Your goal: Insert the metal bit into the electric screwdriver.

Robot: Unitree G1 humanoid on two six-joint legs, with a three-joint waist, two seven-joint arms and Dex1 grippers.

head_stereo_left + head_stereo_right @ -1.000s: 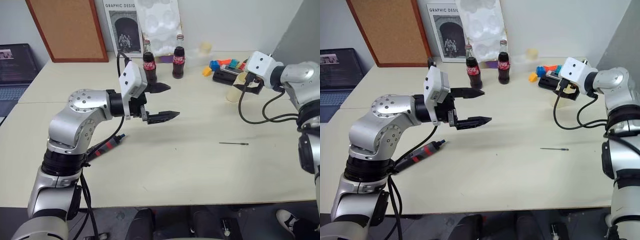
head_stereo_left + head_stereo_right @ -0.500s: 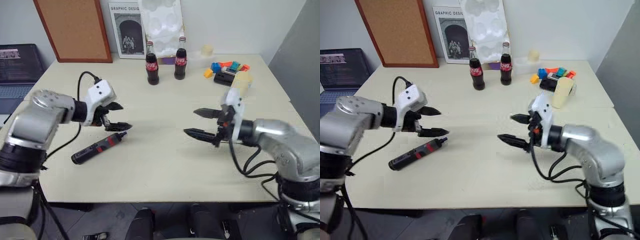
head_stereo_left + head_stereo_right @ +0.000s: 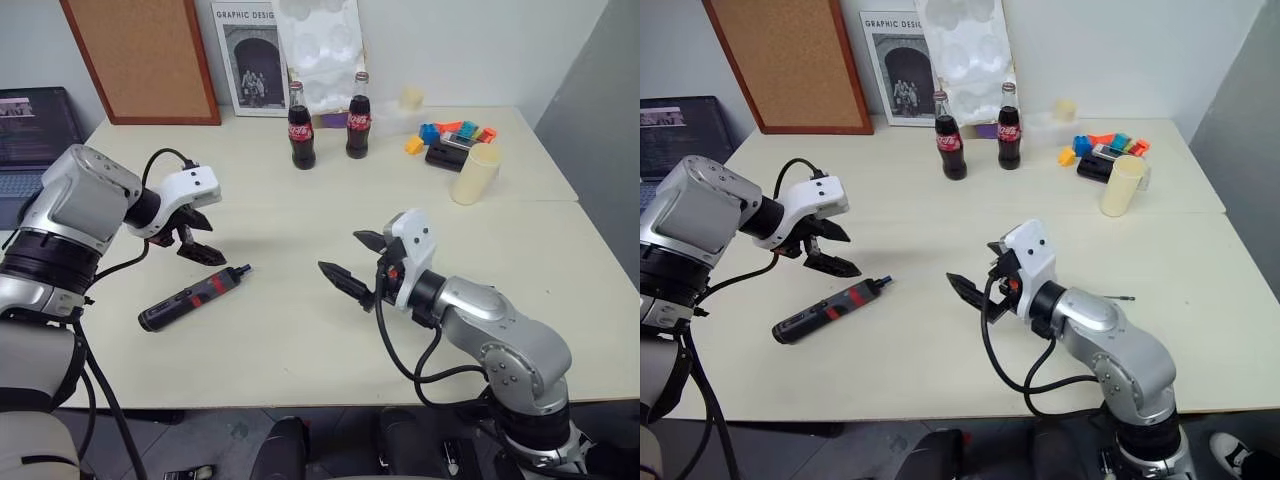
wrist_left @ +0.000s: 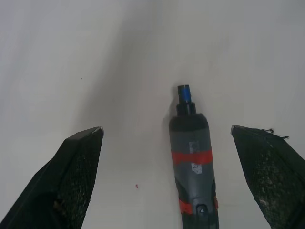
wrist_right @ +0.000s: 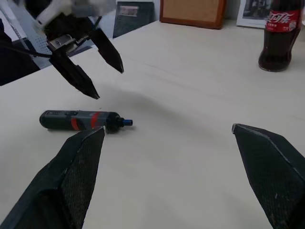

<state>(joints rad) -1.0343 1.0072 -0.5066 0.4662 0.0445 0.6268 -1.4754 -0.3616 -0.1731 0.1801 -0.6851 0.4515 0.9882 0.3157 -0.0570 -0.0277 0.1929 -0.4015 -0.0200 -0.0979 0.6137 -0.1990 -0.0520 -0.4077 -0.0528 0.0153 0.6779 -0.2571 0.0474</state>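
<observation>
left gripper [image 3: 196, 236]: jaws wide apart, empty, angled down just above the tip end of the electric screwdriver [image 3: 192, 297]
right gripper [image 3: 352, 260]: jaws wide apart, empty, level, mid-table, pointing toward the left gripper
electric screwdriver: flat on the table [image 3: 300, 345], left side, blue-tipped nose toward table centre
metal bit [image 3: 1121, 297]: on the table, mostly hidden behind the right arm, well apart from the screwdriver
background: two cola bottles [image 3: 301, 127] at the far edge
</observation>
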